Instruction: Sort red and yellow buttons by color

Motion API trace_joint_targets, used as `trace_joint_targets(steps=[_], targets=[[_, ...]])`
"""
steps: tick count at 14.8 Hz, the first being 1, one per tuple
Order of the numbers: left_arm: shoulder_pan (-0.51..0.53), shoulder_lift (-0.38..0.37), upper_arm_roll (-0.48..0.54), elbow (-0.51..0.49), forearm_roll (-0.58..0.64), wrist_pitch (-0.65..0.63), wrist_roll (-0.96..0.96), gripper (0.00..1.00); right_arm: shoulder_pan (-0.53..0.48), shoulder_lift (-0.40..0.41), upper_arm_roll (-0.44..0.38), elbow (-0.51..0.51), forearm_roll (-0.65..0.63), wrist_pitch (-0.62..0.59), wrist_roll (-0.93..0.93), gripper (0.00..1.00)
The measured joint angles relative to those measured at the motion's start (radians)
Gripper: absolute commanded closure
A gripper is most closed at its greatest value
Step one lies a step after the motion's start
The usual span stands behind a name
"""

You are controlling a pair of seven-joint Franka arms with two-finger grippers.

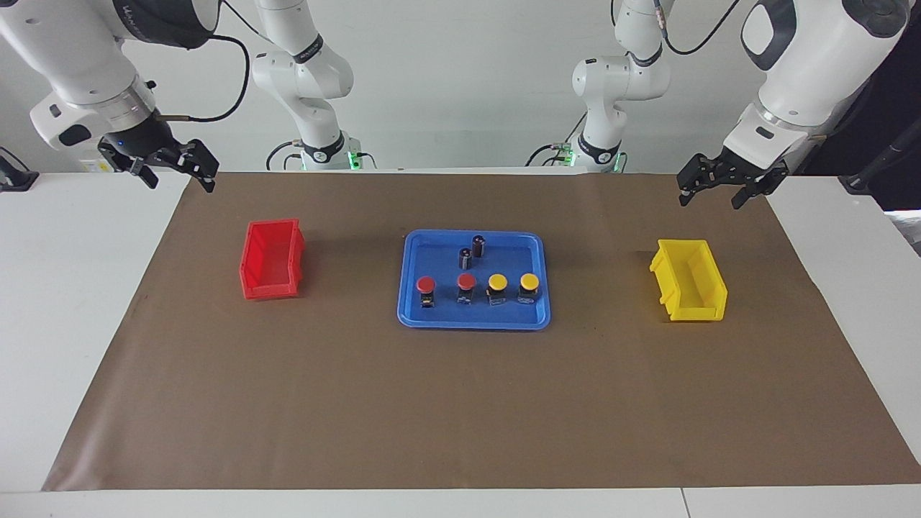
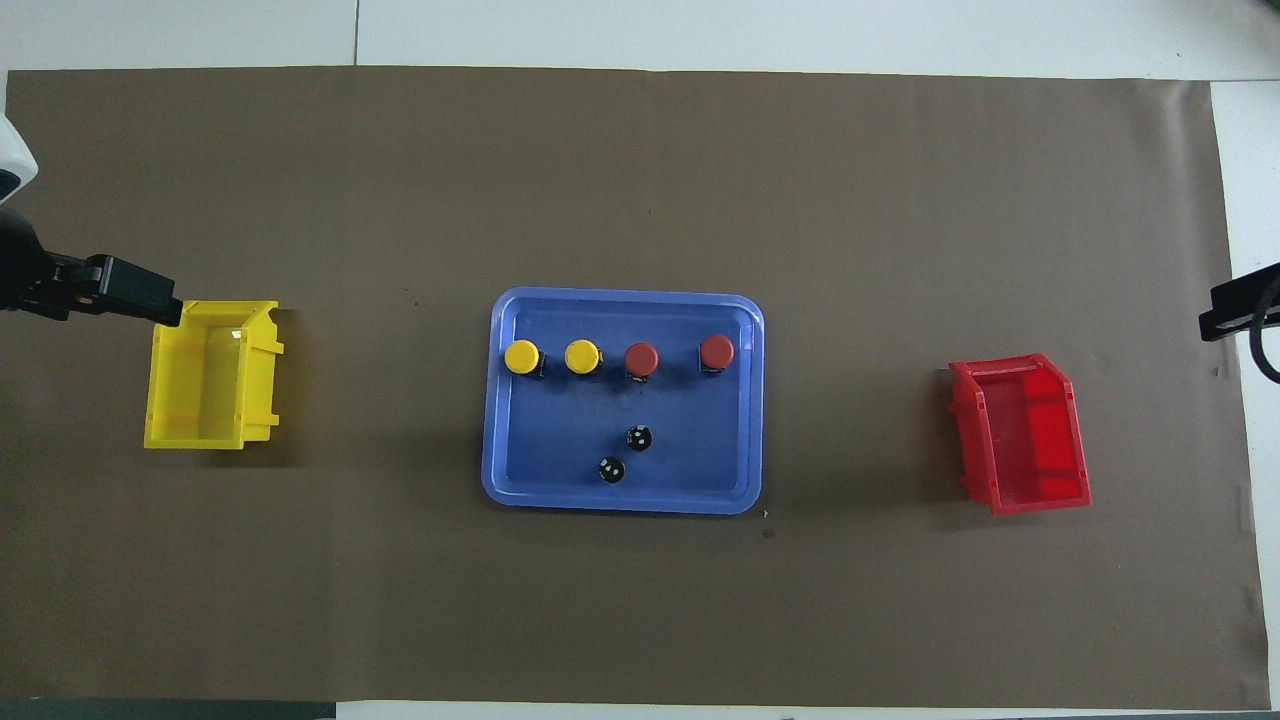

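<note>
Two red buttons point(image 1: 426, 285) point(image 1: 466, 282) and two yellow buttons point(image 1: 497, 282) point(image 1: 529, 281) stand in a row in the blue tray point(image 1: 475, 321), on its side farther from the robots. In the overhead view the yellow pair point(image 2: 522, 356) point(image 2: 582, 356) is toward the left arm's end and the red pair point(image 2: 641, 357) point(image 2: 716, 350) toward the right arm's end. My left gripper point(image 1: 711, 198) hangs open and empty in the air beside the yellow bin point(image 1: 689, 280). My right gripper point(image 1: 180, 180) hangs open and empty over the mat's corner near the red bin point(image 1: 272, 260).
Two dark cylinders with silver tops point(image 1: 478, 244) point(image 1: 465, 257) stand in the tray nearer to the robots than the buttons. The yellow bin point(image 2: 210, 375) and the red bin point(image 2: 1020, 435) are both empty. A brown mat point(image 1: 460, 417) covers the table.
</note>
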Motion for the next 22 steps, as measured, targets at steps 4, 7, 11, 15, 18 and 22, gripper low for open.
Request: trace_joint_targets(steps=[4,7,11,15,18,22], targets=[[0.0,0.0,-0.001,0.0,0.0,0.0,0.0,0.0,0.0,0.0,0.0,0.0,0.0,0.0,0.0,0.0],[0.0,0.0,-0.001,0.0,0.0,0.0,0.0,0.0,0.0,0.0,0.0,0.0,0.0,0.0,0.0,0.0],[0.0,0.0,-0.004,0.0,0.0,0.002,0.0,0.0,0.008,0.0,0.007,0.001,0.0,0.026,0.0,0.0],[0.001,0.0,-0.003,0.0,0.0,0.003,0.0,0.0,0.035,0.0,0.012,0.006,0.0,0.032,0.0,0.0],[0.001,0.0,-0.003,-0.002,0.0,0.003,-0.001,0.0,0.035,0.0,0.013,0.007,0.001,0.032,0.002,0.0],[0.001,-0.014,-0.003,-0.039,0.0,0.014,-0.006,0.0,0.034,0.022,0.062,0.037,0.026,0.034,0.06,0.0]])
